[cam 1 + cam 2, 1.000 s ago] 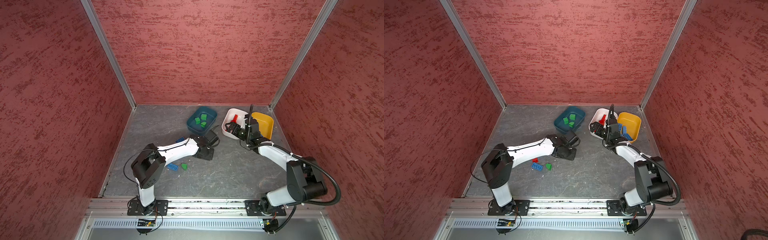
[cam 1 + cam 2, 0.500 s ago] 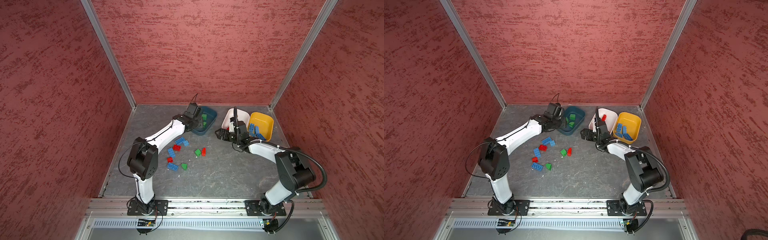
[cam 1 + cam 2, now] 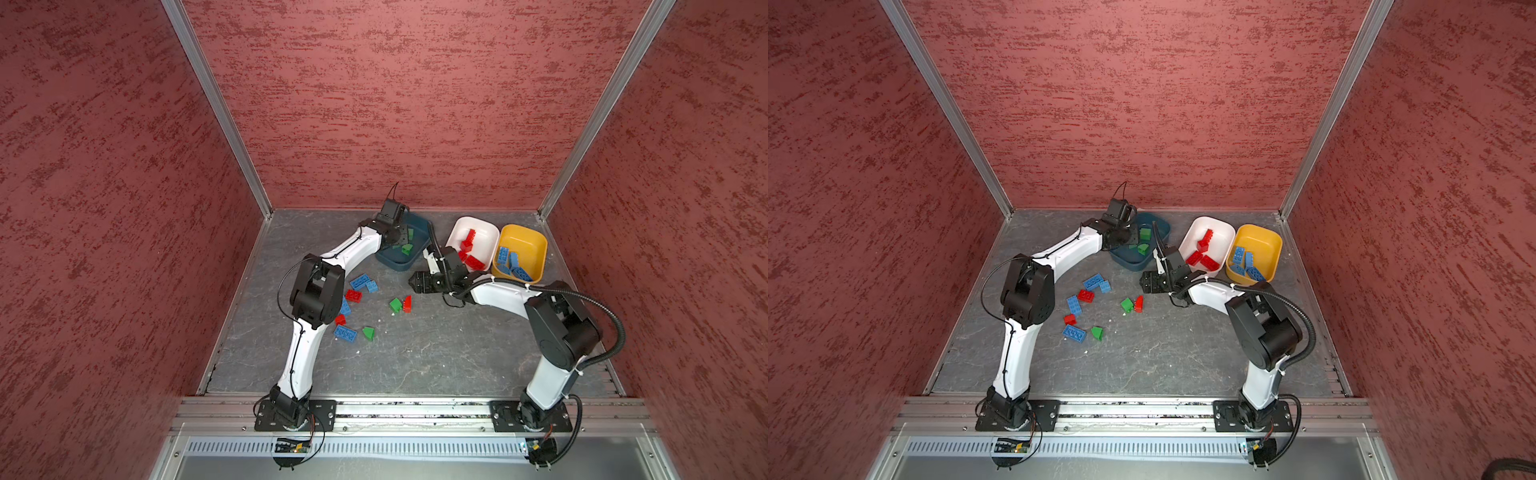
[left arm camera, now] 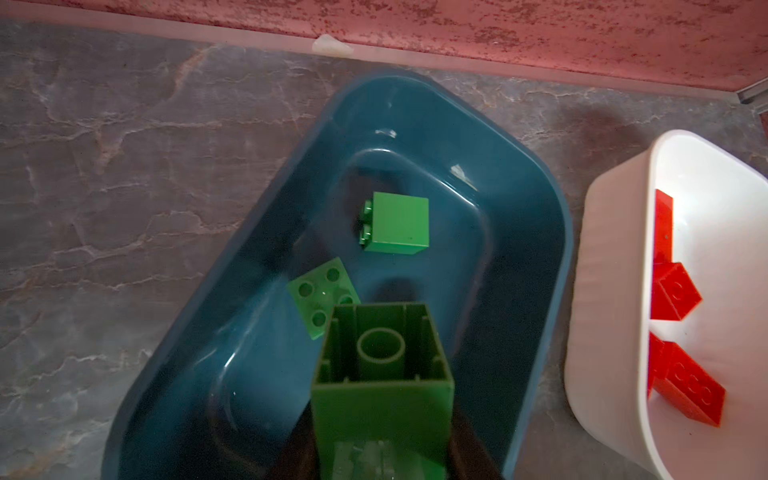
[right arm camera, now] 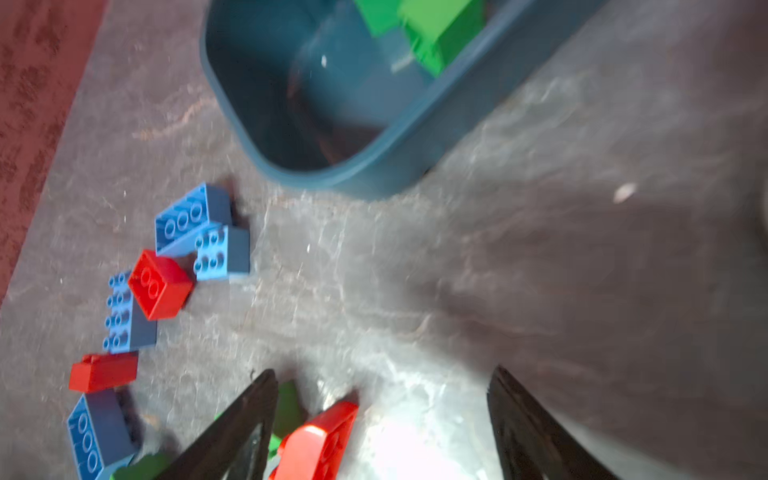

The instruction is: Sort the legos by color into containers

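The left gripper (image 3: 395, 236) is clamped on a green brick (image 4: 382, 386). Its fingers are almost wholly hidden behind the brick, so only the grip itself is plain. Beneath the fingers lies the teal tub (image 4: 536, 232), with two more green pieces on its bottom beyond the held brick. To drop well, I would let go only while the brick hangs over the tub's bottom and not its rim. A low release should keep it from bouncing out toward the white tub (image 4: 606, 291) off to one side of the fingers.

The right gripper (image 5: 382, 374) hangs over the floor with its fingers (image 5: 243, 432) spread wide, holding nothing. A red wedge (image 5: 320, 436) lies between them, close to one finger and well away from the other. A green piece (image 5: 287, 405) sits partly behind that nearer finger, touching or almost touching the wedge. The pick probably calls for centring on the wedge first, so the closing finger does not catch the green piece too. This view is blurred — whether a fingertip touches either brick I cannot tell. The loose bricks (image 5: 160, 284), blue and red, lie well outside the fingers. Judging by colour, the wedge belongs in the white tub, and the yellow tub (image 3: 536, 243) holds blue.
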Controlling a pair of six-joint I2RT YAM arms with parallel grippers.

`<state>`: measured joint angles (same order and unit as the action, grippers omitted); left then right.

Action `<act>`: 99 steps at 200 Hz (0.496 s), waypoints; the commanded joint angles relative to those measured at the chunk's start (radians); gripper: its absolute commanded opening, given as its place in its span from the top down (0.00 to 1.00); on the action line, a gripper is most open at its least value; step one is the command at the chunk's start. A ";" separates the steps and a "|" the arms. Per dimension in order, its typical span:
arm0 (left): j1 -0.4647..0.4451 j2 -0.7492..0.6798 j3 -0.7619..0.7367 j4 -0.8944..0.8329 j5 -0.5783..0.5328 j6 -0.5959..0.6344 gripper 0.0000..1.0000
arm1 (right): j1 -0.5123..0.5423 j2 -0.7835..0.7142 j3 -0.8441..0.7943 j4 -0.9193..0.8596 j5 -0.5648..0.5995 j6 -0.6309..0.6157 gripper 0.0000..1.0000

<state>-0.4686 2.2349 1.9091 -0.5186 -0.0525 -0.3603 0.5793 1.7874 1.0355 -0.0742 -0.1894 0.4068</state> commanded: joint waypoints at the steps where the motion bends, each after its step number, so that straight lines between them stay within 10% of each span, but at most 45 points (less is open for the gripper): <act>1: 0.023 0.007 0.023 -0.030 0.039 -0.031 0.69 | 0.045 0.020 0.031 -0.085 0.027 0.014 0.22; 99: 0.050 -0.166 -0.125 -0.017 0.057 -0.072 0.19 | 0.134 0.107 0.136 -0.256 0.133 -0.017 0.49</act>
<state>-0.4263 2.1452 1.8069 -0.5537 0.0021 -0.4152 0.6994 1.8778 1.1320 -0.2680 -0.1337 0.4019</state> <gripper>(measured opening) 0.771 0.534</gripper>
